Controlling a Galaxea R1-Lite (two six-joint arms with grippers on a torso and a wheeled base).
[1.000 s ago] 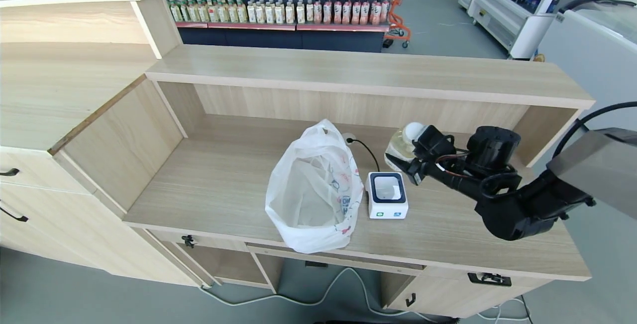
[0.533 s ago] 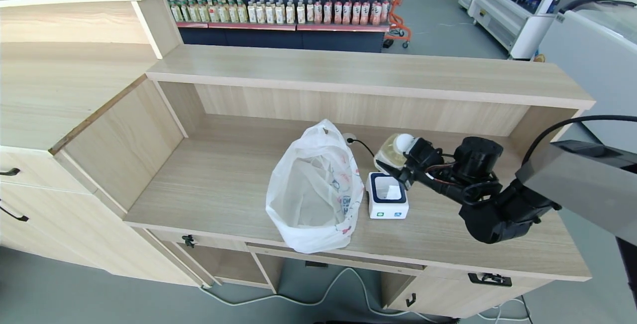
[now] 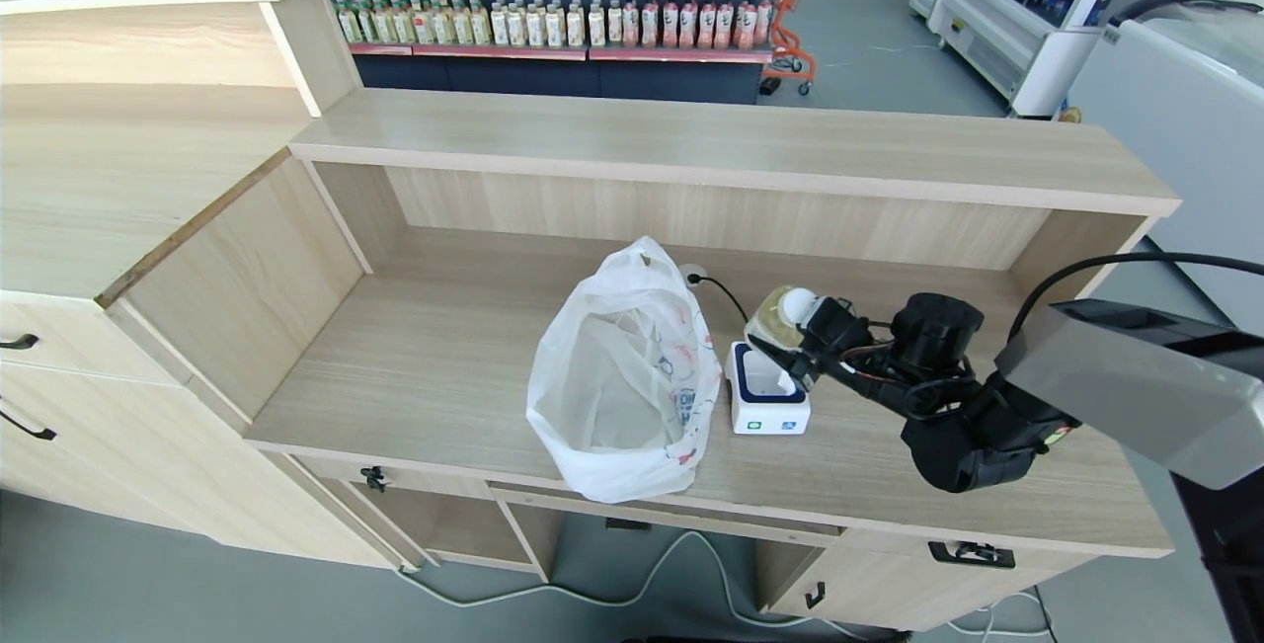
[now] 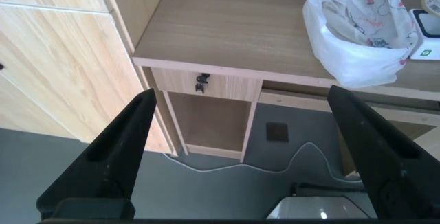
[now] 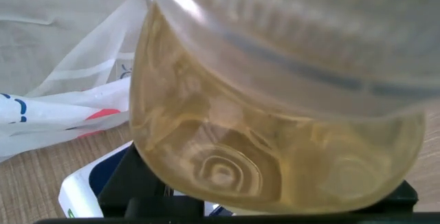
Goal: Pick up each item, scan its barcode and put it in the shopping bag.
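The right tool (image 3: 802, 342) is clenched on a bottle (image 3: 772, 324). The bottle is see-through, has yellow drink in it and a round white cap (image 3: 798, 305). It lies tipped over on its side in the tool's grip, with the cap pointing up and back to the arm. Seen close from the right wrist, the bottle (image 5: 275, 114) is just over the scanner (image 5: 82, 186), with the bag (image 5: 69, 80) behind it. It is too hard to tell if the bottle touches the scanner.

The scanner (image 3: 765, 396) is a small white box with a dark window on top. It sits on the wooden bench (image 3: 425, 357). The bottle is at 12 o'clock from it, over its far edge. A black cord (image 3: 726, 299) goes from the scanner toward 11 o'clock.

The shopping bag (image 3: 622, 376) is white and thin, and its mouth is open. It stands at 9 o'clock from the scanner, just beside it, near the front edge of the bench.

The left tool (image 4: 242, 97) is released, with its two dark fingers (image 4: 110, 162) spread wide. It hangs high in front of the bench, above the grey floor. From there the shopping bag (image 4: 361, 28) sits on the bench.

Far behind the bench, at 12 o'clock, a shelf (image 3: 563, 50) holds a row of drink bottles.
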